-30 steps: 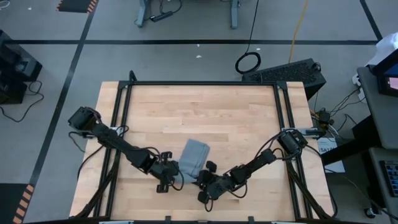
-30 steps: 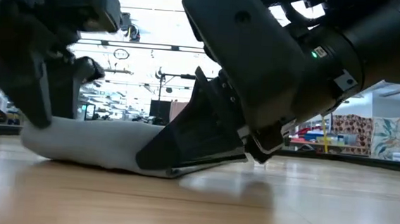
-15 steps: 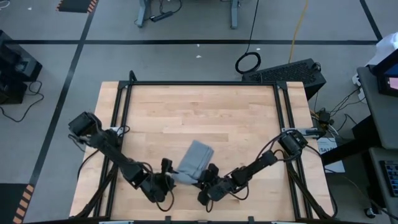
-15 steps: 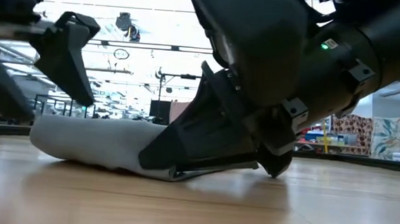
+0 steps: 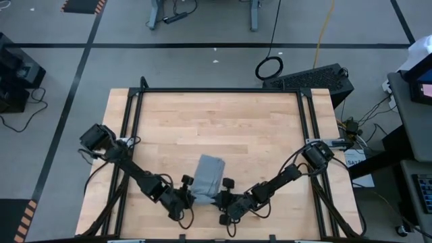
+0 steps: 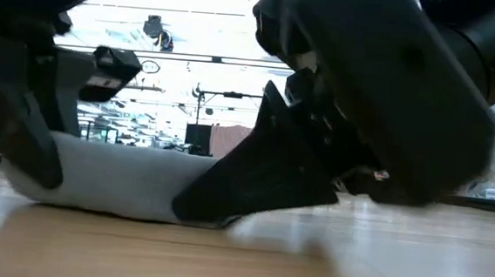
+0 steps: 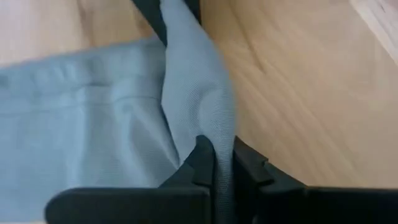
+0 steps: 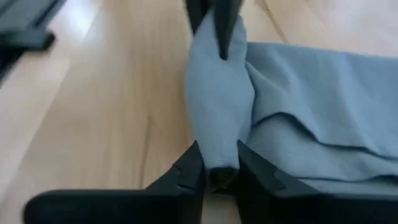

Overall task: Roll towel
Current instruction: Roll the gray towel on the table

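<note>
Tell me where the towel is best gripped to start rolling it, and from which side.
Grip the towel at its two near-edge corners, coming from the table's front side. It lies as a folded strip running away from that edge, so lifting the near end can probably roll it forward. The left gripper and right gripper each pinch a bunched corner there.

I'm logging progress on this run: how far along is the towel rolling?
Early stage. Done: both grippers have hold of the towel at its near edge, the left gripper and the right gripper each pinching a fold of cloth. In hand: that edge is bunched and held at the table. Left: the towel lies mostly flat, with no roll formed, so the rolling itself remains.
</note>
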Action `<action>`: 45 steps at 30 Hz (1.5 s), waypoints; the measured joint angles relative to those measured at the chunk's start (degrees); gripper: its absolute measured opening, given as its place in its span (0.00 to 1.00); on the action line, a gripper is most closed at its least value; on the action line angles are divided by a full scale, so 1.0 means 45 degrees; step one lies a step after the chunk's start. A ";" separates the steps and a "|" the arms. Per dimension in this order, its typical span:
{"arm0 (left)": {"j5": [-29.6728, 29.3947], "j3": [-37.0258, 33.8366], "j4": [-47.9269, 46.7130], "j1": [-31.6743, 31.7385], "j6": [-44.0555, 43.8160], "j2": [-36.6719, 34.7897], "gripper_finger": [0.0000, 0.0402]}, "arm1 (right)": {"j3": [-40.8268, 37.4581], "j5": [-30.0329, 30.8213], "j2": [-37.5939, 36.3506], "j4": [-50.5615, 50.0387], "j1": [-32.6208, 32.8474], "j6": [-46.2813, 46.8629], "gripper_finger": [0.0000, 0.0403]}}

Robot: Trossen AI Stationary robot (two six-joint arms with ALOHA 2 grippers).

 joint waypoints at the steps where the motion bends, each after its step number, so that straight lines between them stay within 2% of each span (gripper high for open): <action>1: 0.0283 0.0019 -0.0077 0.0123 -0.0298 -0.0010 0.06 | -0.0004 0.0079 -0.0045 -0.0012 0.0034 -0.0477 0.16; 6: 0.1965 0.0252 -0.0553 0.0930 -0.1290 -0.0133 0.08 | -0.0063 0.0944 -0.0556 -0.0767 0.0397 -0.2176 0.36; 10: 0.3231 0.0252 -0.0600 0.1713 -0.1769 -0.0165 0.06 | -0.0088 0.1452 -0.1148 -0.1424 0.0958 -0.2546 0.53; 13: 0.3933 0.0252 -0.0569 0.2256 -0.2100 -0.0165 0.06 | -0.0063 0.2505 -0.1193 -0.1039 0.1515 -0.3000 0.61; 15: 0.4696 0.0245 -0.0574 0.2508 -0.2514 -0.0165 0.06 | -0.0063 0.3104 -0.0984 -0.0241 0.1792 -0.3654 0.63; 19: 0.6156 0.0213 -0.0320 0.2925 -0.3062 -0.0165 0.06 | -0.0049 0.3688 -0.0597 0.1156 0.2046 -0.5022 0.61; 23: 0.7343 0.0208 0.0711 0.3210 -0.3506 -0.0165 0.06 | -0.0041 0.3261 -0.0213 0.2227 0.1697 -0.5898 0.55; 26: 0.7755 0.0208 0.1109 0.3257 -0.3775 -0.0165 0.06 | -0.0034 0.3137 -0.0042 0.2278 0.1457 -0.6165 0.51; 32: 0.7744 0.0003 0.1097 0.3254 -0.4078 -0.0165 0.06 | -0.0019 0.2975 -0.0039 0.1834 0.1300 -0.6107 0.47; 38: 0.7336 -0.0210 0.1138 0.3259 -0.4191 -0.0165 0.06 | -0.0015 0.2966 -0.0060 0.1295 0.1238 -0.5196 0.47; 45: 0.7044 -0.0214 0.1075 0.3259 -0.4409 -0.0165 0.06 | -0.0015 0.2301 -0.0063 0.1319 0.0940 -0.4324 0.44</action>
